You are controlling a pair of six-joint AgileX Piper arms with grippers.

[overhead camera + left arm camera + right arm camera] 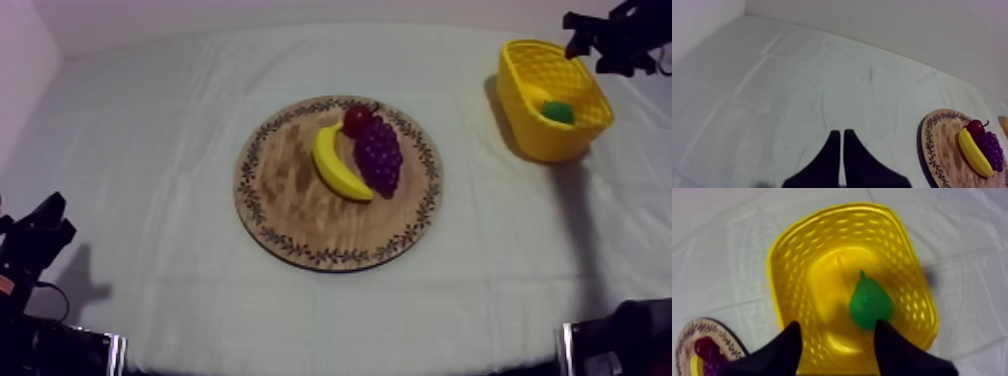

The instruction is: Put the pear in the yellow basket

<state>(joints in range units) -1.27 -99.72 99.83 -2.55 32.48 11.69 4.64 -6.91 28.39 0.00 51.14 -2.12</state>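
Bare lab-like setup; cloth-draped table (150, 150), plain pale wall (897, 20)

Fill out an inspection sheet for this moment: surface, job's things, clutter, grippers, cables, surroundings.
Surface: grey-white cloth, lightly creased, covers the table.
Job's things: the pear lies inside the yellow basket, at the table's far right; the wooden board sits mid-table.
Clutter: banana, grapes and small red fruit lie close together on the board.
Grippers: left gripper shut on nothing, low at its side over bare cloth; right gripper open above the basket, with the pear lying ungripped below it.
Cables: thin dark ones on the arms.
Surroundings: pale wall behind the table.
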